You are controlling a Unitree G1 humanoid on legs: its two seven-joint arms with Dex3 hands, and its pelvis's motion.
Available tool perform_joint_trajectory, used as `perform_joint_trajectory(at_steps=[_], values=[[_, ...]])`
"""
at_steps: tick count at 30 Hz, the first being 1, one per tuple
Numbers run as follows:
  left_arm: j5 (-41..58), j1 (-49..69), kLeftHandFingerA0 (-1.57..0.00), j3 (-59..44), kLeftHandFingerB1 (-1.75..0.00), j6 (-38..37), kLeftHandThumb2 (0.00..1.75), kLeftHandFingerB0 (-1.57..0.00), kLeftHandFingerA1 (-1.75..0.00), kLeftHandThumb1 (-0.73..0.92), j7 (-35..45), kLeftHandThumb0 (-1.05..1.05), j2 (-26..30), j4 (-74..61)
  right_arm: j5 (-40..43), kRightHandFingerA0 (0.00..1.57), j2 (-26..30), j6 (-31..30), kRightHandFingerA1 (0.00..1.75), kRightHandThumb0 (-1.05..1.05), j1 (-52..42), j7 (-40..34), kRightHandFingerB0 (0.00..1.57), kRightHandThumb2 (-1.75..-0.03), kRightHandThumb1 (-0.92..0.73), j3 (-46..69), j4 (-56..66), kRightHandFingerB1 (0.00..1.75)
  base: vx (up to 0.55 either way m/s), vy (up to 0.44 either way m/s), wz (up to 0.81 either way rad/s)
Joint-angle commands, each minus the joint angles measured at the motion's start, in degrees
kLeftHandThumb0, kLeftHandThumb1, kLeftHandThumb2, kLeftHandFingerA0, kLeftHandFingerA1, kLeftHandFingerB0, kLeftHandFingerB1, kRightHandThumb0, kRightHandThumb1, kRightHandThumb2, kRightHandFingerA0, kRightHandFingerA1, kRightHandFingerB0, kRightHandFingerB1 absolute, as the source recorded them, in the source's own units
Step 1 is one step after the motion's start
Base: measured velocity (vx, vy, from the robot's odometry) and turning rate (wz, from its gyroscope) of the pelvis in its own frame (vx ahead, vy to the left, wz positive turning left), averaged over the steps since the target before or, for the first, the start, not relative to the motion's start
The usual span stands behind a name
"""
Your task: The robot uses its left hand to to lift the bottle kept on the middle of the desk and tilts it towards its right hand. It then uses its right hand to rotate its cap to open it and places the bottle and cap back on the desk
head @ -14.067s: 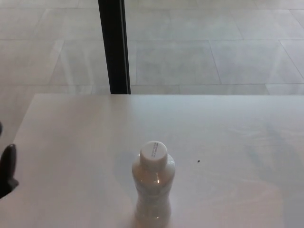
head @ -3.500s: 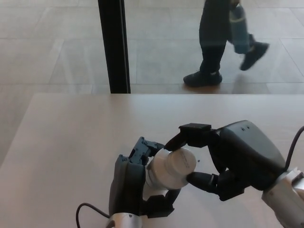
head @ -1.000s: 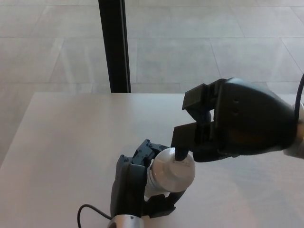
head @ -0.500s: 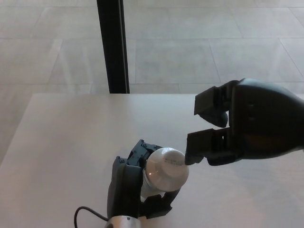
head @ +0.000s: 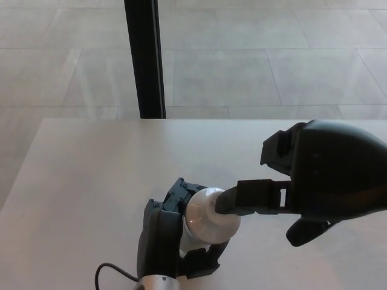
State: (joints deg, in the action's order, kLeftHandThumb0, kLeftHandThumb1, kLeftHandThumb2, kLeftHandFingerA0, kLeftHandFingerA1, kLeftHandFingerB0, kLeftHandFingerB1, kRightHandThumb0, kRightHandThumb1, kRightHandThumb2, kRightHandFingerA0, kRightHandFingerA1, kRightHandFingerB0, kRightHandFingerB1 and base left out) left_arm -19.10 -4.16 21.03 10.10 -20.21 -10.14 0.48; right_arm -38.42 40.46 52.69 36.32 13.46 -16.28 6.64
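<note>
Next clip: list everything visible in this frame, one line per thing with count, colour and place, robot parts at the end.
Desk: one, pale beige, fills the lower half of the view.
Bottle: one, whitish, held above the near middle of the desk, mostly hidden by the left hand.
Cap: one, white, on the bottle, facing the camera.
Post: one, black, upright beyond the desk's far edge.
Floor: pale grey tiles, behind the desk.
Cable: one, black, looping at the left wrist.
Left hand: one, black, wrapped around the bottle.
Right hand: one, black, at the right; one finger reaches onto the cap.
</note>
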Motion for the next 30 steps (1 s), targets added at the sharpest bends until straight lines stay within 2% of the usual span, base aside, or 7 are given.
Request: perform_joint_trajectory(at_steps=[1,15,16,17,21,22,30], values=[[-1.0,2.0,-0.75,0.0,-1.61,3.6,1.23,-0.59,-1.75,0.73,0.1,0.18,-0.6,2.5,-1.7,0.94,-1.8,-13.0,1.53,-0.83,-3.6,5.9,0.24,-0.61,-0.69,3.0,4.3,0.44,0.0,0.0,0.0],[-0.8,2.7,-0.76,0.5,-1.61,4.7,1.22,-0.59,-1.75,0.74,0.7,0.18,-0.9,1.7,-5.7,0.93,-12.0,-20.0,1.53,-0.57,-7.3,0.6,0.38,-0.64,-0.65,5.3,4.3,0.55,0.0,0.0,0.0],[-0.7,2.7,-0.77,0.5,-1.62,4.2,1.23,-0.59,-1.75,0.74,0.7,0.19,-0.8,1.8,-5.7,1.18,-12.4,-20.3,1.32,-0.54,-7.4,0.9,0.4,-0.95,-0.49,5.3,4.3,0.64,0.0,0.0,0.0],[-0.4,2.8,-0.97,0.2,-1.47,3.7,1.25,-0.72,-1.75,0.77,0.9,0.18,-0.6,1.7,-5.9,0.97,-13.0,-20.4,1.51,-0.57,-7.7,0.5,0.42,-0.62,-0.64,4.9,3.8,0.55,0.0,0.0,0.0],[-0.6,2.4,-0.79,0.2,-1.62,3.5,1.27,-0.63,-1.75,0.73,0.8,0.19,-0.5,2.1,-6.7,1.2,-13.5,-20.7,1.33,-0.52,-8.2,0.5,0.38,-0.95,-0.48,4.5,3.8,0.64,0.0,0.0,0.0],[-0.6,2.5,-0.99,0.2,-1.45,3.7,1.26,-0.75,-1.75,0.77,0.9,0.18,-0.6,1.9,-6.7,0.96,-13.6,-20.8,1.53,-0.56,-8.4,0.4,0.39,-0.64,-0.64,4.3,3.7,0.56,0.0,0.0,0.0],[0.1,2.2,-0.81,-0.2,-1.6,3.0,1.16,-0.6,-1.75,0.75,0.9,0.15,-0.9,2.2,-7.4,0.94,-13.8,-21.7,1.6,-0.6,-9.7,0.5,0.44,-0.64,-0.61,2.9,4.4,0.55,0.0,0.0,0.0]])
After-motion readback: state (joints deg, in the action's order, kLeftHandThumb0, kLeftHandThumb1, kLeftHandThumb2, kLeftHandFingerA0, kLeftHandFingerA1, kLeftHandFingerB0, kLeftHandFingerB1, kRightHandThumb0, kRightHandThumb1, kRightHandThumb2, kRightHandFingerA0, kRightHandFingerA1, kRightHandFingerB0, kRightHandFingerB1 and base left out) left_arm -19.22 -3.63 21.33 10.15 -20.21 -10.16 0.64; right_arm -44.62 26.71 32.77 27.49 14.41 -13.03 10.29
